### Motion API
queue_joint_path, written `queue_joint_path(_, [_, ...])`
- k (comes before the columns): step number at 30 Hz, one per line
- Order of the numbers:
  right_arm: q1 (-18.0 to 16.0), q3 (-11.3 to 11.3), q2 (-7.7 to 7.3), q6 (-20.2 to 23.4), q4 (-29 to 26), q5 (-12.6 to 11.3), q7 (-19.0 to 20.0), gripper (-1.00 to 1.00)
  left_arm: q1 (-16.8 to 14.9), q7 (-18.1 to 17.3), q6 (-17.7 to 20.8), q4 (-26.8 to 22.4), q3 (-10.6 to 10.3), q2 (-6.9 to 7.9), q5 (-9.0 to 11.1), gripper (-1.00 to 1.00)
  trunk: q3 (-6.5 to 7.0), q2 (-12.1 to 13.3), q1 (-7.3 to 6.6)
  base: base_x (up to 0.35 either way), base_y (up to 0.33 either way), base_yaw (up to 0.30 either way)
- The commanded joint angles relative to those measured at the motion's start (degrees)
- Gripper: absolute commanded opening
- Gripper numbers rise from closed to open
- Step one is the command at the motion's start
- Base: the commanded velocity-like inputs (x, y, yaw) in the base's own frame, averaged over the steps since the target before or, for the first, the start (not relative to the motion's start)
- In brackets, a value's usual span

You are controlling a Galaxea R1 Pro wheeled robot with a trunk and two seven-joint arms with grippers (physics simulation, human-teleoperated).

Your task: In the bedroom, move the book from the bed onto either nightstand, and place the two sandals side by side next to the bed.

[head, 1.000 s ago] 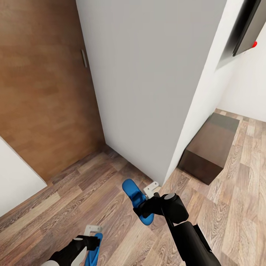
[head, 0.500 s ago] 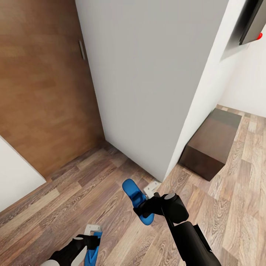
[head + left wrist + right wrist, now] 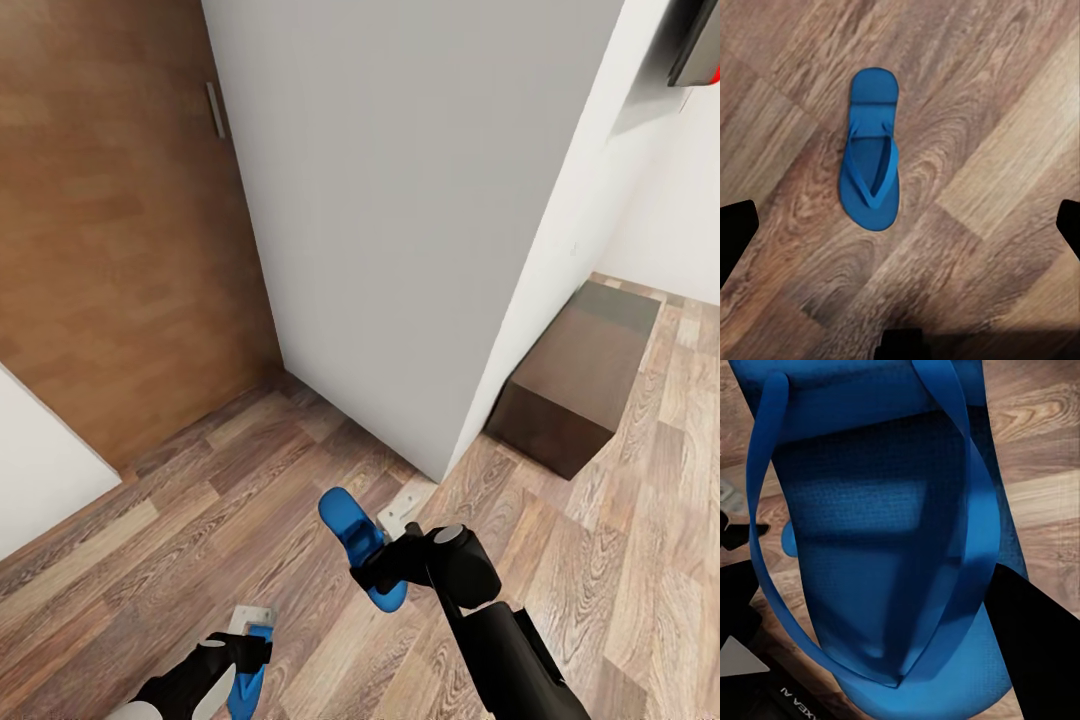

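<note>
Right tool (image 3: 372,562) lower, sandal (image 3: 357,545) gripped.

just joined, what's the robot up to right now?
The right hand is shut on a blue sandal and holds it above the wood floor, near the corner of a grey wall. The second sandal lies flat on the floor under the left hand, whose fingers are spread wide with nothing between them. A dark brown cabinet stands against the wall to the right.
</note>
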Motion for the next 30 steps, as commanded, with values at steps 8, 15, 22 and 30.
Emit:
queue_joint_path(8, [-0.04,0.26,0.31,0.19,-0.07,0.60,0.63,-1.00,0.02,0.37,0.27,-0.13,-0.49,0.10,0.62,1.00,-2.16,-3.24,1.76,0.000,0.000,0.000])
queue_joint_path(15, [-0.04,0.37,0.42,0.19,-0.07,0.59,0.64,-1.00,0.07,0.37,-0.17,-0.11,-0.49,0.12,0.62,1.00,-4.00,-6.05,3.29,0.000,0.000,0.000])
queue_joint_path(22, [-0.04,0.44,0.41,0.19,-0.07,0.59,0.63,-1.00,0.08,0.37,-0.69,-0.15,-0.49,0.07,0.57,1.00,-5.80,-8.86,4.83,0.000,0.000,0.000])
queue_joint_path(30, [-0.04,0.49,0.35,0.19,-0.07,0.54,0.64,-1.00,0.01,0.38,-0.72,-0.42,-0.49,0.06,0.54,1.00,-7.39,-12.07,6.59,0.000,0.000,0.000])
